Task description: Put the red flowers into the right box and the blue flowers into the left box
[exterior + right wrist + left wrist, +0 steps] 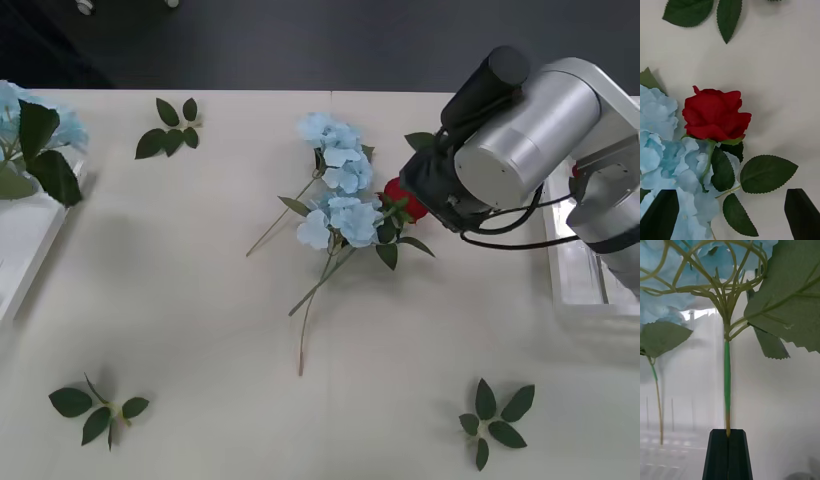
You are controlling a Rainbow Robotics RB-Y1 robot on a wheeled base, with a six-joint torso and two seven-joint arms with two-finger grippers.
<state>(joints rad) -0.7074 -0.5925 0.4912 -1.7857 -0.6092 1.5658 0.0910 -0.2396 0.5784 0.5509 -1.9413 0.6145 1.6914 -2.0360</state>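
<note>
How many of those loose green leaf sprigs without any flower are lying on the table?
4 in the front view: one far left sprig, one near left sprig, one near right sprig, and one leaf beside the right pincer's arm, probably another sprig, partly hidden.

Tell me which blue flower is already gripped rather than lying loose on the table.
The blue flower at the left box: the left gripper is shut on its stem. The two blue flowers at mid-table lie loose beside the red rose, under the open right gripper.

blue flowers (662,157) crowding red rose (715,114), bare table (790,93) opposite
</note>
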